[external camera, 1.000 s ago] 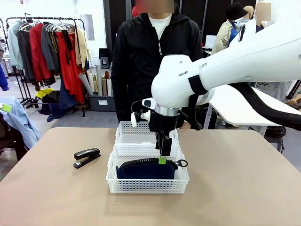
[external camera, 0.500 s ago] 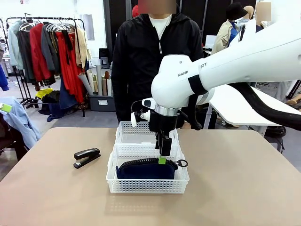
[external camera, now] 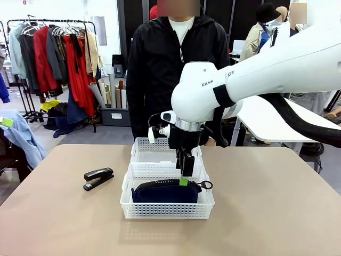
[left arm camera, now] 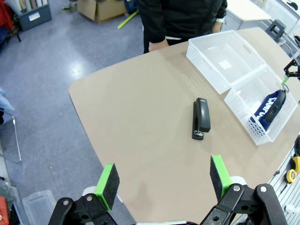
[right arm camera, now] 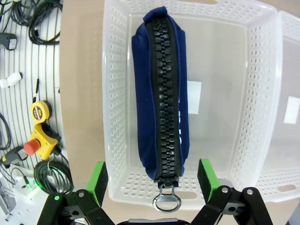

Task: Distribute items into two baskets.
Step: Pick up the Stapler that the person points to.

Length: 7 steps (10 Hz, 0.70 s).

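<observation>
The navy blue pouch [external camera: 165,192] lies in the near white basket [external camera: 167,209], zipper up, its ring pull [right arm camera: 166,202] at one end. My right gripper [external camera: 184,179] hangs open just above that end, its green pads [right arm camera: 97,181] apart on either side of the pouch [right arm camera: 161,93]. The far basket [external camera: 154,152] behind it holds nothing. The black stapler [external camera: 98,177] rests on the table left of the baskets. High above the table's left side, my left gripper [left arm camera: 162,180] is open and holds nothing. From there I see the stapler [left arm camera: 201,118] and both baskets [left arm camera: 222,61] [left arm camera: 251,119].
A person in a black jacket [external camera: 176,64] stands at the far edge behind the baskets. The tan table [external camera: 266,213] has free room left and right. A yellow tape measure [right arm camera: 39,110], a red stop button [right arm camera: 32,146] and cables lie beside the table.
</observation>
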Tool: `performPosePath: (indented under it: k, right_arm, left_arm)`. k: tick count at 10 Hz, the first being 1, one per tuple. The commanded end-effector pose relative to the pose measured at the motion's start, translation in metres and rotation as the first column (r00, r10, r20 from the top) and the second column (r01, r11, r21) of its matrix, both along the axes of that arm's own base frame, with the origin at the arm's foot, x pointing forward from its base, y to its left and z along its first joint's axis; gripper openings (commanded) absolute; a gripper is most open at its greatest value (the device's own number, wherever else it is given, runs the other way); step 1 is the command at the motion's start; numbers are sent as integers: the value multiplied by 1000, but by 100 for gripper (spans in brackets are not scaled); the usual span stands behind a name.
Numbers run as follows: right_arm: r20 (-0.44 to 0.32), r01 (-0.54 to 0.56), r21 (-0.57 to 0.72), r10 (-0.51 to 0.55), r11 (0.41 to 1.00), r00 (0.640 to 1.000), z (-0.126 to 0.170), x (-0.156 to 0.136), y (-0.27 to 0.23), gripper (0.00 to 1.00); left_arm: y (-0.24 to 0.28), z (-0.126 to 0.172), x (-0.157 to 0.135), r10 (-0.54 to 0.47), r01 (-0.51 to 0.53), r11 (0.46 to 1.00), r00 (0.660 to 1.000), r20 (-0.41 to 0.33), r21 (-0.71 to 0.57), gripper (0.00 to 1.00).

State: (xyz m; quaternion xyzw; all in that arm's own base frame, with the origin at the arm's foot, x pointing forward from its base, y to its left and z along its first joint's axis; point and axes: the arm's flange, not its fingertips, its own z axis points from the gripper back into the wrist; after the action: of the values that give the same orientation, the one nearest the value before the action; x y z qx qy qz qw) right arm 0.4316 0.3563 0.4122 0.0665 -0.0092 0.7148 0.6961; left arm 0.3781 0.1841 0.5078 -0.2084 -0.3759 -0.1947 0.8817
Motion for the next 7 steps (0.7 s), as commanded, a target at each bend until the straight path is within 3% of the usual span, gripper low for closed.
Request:
performPosePath:
  k: [1,7]
  right_arm:
    - [3,4,2,-4,1000,1000,1,0,0,100]
    - [3,4,2,-4,1000,1000,1,0,0,100]
  left_arm:
    - [1,-2,1,-14,14,1000,1000,26,-15,100]
    - [1,-2,1,-14,14,1000,1000,26,-15,100]
